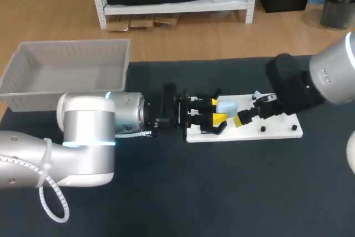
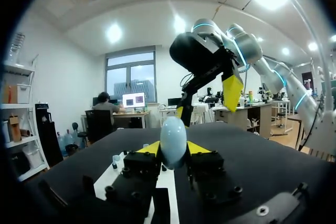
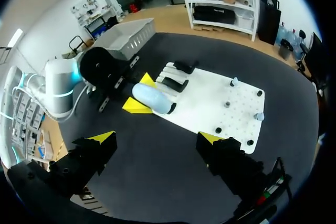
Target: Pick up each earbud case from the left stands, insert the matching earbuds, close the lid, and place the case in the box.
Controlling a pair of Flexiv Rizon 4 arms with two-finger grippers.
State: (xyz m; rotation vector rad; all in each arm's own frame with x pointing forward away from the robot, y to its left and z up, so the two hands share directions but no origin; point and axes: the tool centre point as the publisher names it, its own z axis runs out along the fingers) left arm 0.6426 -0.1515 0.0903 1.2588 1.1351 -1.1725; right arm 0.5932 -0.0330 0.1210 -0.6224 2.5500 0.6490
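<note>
Between the left gripper's (image 2: 173,149) yellow fingers sits the pale blue earbud case (image 2: 173,139), pinched from both sides just over the near end of the white board (image 1: 277,129). Above it hangs the right gripper (image 3: 157,140), fingers spread wide and holding nothing. Bare black table (image 1: 222,192) flanks both grippers, and the grey bin (image 1: 66,54) stands well apart, back beside the left arm.
</note>
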